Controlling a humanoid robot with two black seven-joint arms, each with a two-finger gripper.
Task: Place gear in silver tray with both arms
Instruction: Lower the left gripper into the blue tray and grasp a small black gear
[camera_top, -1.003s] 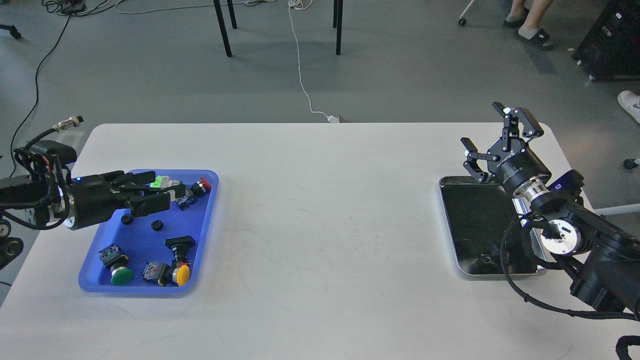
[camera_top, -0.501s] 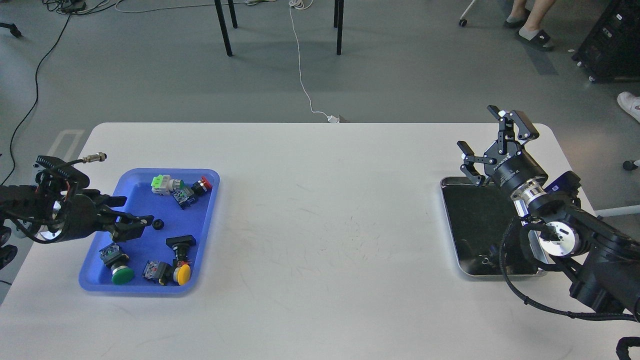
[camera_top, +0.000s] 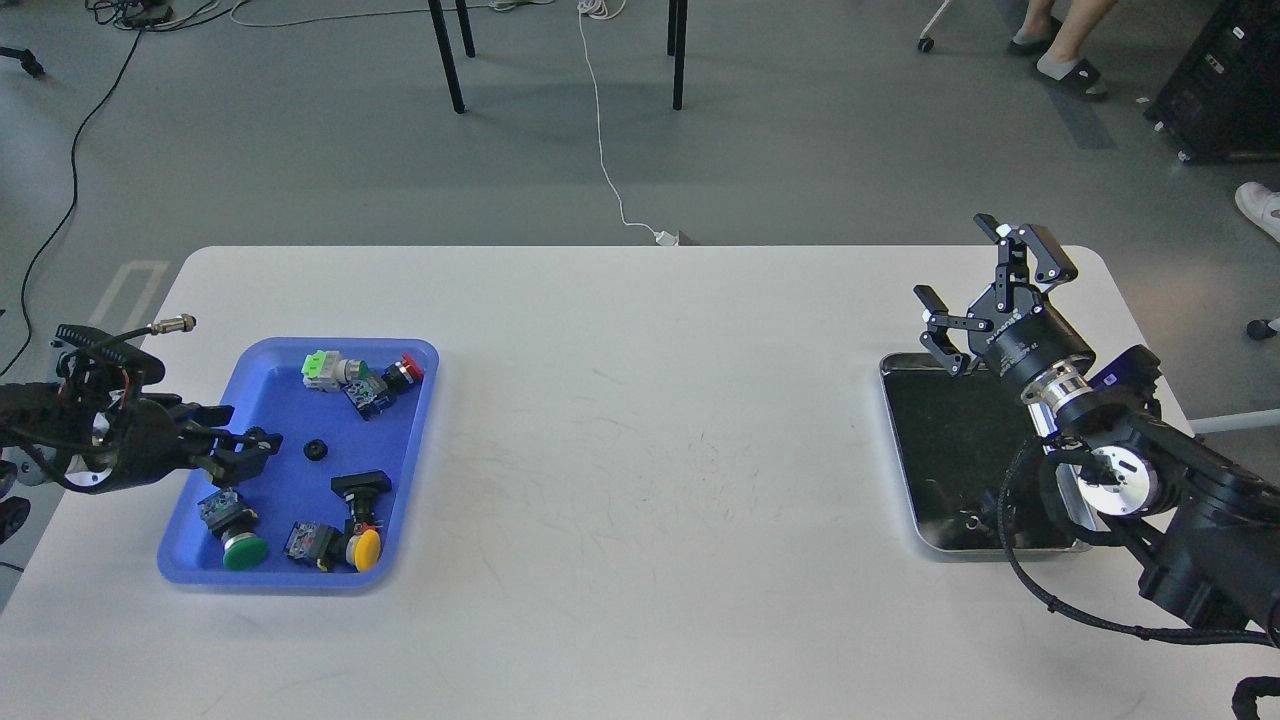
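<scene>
Two small black gears lie in the blue tray (camera_top: 190, 560) at the left: one (camera_top: 316, 449) loose in the middle, one (camera_top: 261, 434) right at my left gripper's fingertips. My left gripper (camera_top: 243, 440) reaches in low over the tray's left side, its fingers apart; I cannot tell whether they touch that gear. The silver tray (camera_top: 897, 450) lies at the right, its dark bottom reflecting. My right gripper (camera_top: 975, 290) is open and empty, pointing level above the silver tray's far edge.
The blue tray also holds several push-button switches: green (camera_top: 243, 550), yellow (camera_top: 366, 545), red (camera_top: 405, 368), and a green-white one (camera_top: 325, 368). A small dark speck (camera_top: 968, 520) shows in the silver tray's near part. Chair legs and cables lie beyond the table.
My left gripper has drawn back to the left and dropped lower in the blue tray, its tips now at the left gear. My right gripper has barely shifted.
</scene>
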